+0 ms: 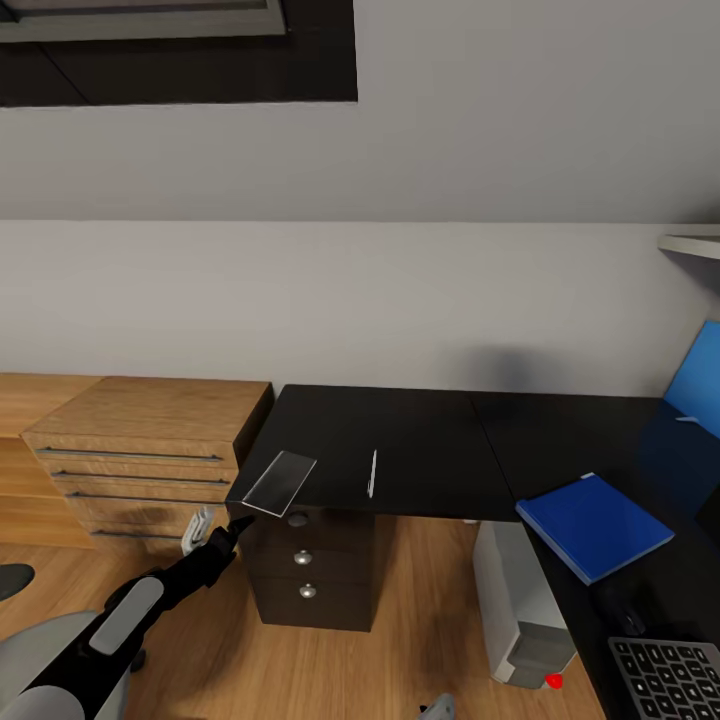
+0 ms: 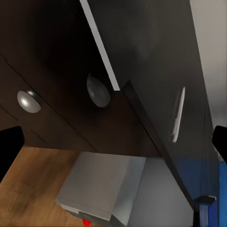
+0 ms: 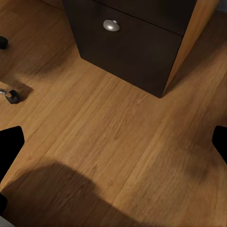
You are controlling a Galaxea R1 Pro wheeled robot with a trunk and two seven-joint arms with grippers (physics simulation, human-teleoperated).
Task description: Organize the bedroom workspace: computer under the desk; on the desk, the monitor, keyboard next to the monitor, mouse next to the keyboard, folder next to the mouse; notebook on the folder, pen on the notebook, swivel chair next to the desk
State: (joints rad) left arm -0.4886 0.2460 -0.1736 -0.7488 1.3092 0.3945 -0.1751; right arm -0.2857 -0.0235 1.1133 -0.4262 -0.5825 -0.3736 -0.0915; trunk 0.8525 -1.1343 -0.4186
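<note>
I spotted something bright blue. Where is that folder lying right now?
In the head view, the folder lies flat on the desk, at the right, beyond the keyboard.

Head camera sits high, facing forward and down over the desk [image 1: 420, 450] corner. Left wrist camera looks up close at the drawers [image 2: 52, 94] beneath the desk edge. Right wrist camera faces down, near the wooden floor [image 3: 113, 156]. All three views share the drawers.

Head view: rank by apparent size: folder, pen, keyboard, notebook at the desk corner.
1. folder, clearly largest.
2. keyboard, cut off by the frame edge and nearer the camera.
3. notebook, clearly smaller.
4. pen, a thin sliver.
</note>
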